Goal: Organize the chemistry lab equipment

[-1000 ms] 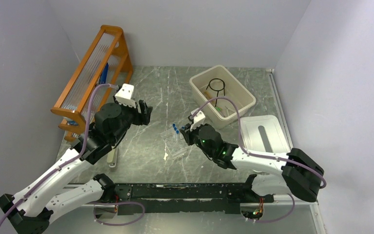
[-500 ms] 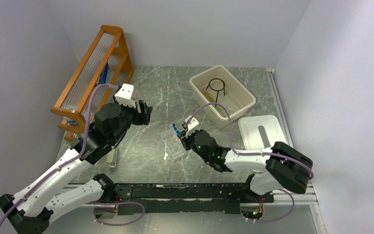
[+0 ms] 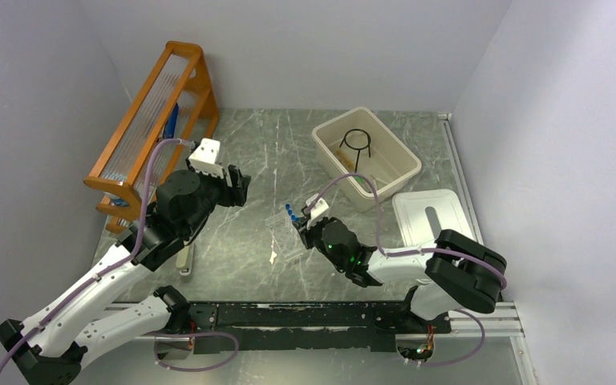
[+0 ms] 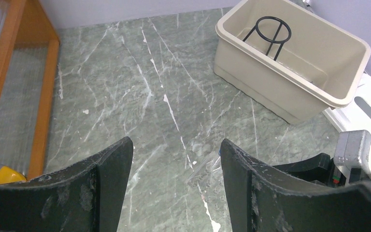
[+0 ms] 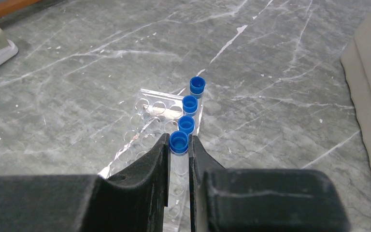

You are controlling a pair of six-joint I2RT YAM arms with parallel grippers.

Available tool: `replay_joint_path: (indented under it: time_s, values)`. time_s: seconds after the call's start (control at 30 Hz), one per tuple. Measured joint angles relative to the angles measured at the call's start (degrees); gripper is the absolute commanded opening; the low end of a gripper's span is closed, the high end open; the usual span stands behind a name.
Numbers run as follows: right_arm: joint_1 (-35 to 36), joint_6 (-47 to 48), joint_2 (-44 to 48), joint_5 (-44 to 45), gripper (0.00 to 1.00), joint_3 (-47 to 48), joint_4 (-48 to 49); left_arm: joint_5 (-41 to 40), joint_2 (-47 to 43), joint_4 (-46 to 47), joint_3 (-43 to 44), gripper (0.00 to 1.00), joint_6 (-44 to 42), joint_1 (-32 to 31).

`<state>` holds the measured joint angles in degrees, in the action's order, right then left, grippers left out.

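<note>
A clear plastic rack (image 5: 145,121) lies on the table with a row of blue-capped tubes standing along its right side. My right gripper (image 5: 178,145) is shut on the nearest blue-capped tube (image 5: 179,141), with a finger pressing each side of its cap. In the top view this gripper (image 3: 301,224) is at mid-table beside the blue caps (image 3: 289,212). My left gripper (image 4: 175,143) is open and empty, held above the table left of the rack (image 4: 207,169). A black wire ring (image 3: 356,140) stands in the beige bin (image 3: 405,164).
The big orange wooden rack (image 3: 148,112) stands along the left wall. A white lid (image 3: 433,220) lies right of the bin. A small white piece (image 3: 273,257) lies on the table near the clear rack. A pale flat item (image 3: 184,261) lies beside the left arm.
My right arm has shifted a little and its gripper has moved slightly down at the row of blue-capped tubes. The left arm has not moved.
</note>
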<state>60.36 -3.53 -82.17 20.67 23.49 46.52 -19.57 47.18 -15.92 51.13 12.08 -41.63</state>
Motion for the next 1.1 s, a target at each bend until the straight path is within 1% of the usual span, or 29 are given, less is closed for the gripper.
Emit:
replay_joint_path:
  time_s: [0.17, 0.4, 0.63, 0.8, 0.93, 1.1]
  values:
    - [0.0, 0.0, -0.5, -0.1, 0.15, 0.0, 0.2, -0.4, -0.1, 0.0, 0.0, 0.71, 0.2, 0.0]
    - [0.0, -0.3, -1.0, 0.3, 0.22, 0.0, 0.1, -0.9, -0.5, 0.0, -0.2, 0.71, 0.2, 0.0]
    - [0.0, -1.6, -1.0, 1.0, 0.33, 0.0, -1.2, -1.3, -0.7, -0.1, -0.2, 0.71, 0.2, 0.0]
    - [0.0, -2.9, -0.6, 1.8, 0.43, 0.5, -4.1, -1.6, -0.8, -0.2, -0.2, 0.71, 0.2, 0.0]
    - [0.0, -5.0, 2.7, 2.1, 0.5, 1.7, -8.7, -1.9, -0.9, -0.2, -0.2, 0.71, 0.2, 0.0]
    - [0.1, -7.8, 11.1, 2.7, 0.52, 3.7, -14.6, -1.9, -1.0, -0.2, -0.2, 0.71, 0.2, 0.0]
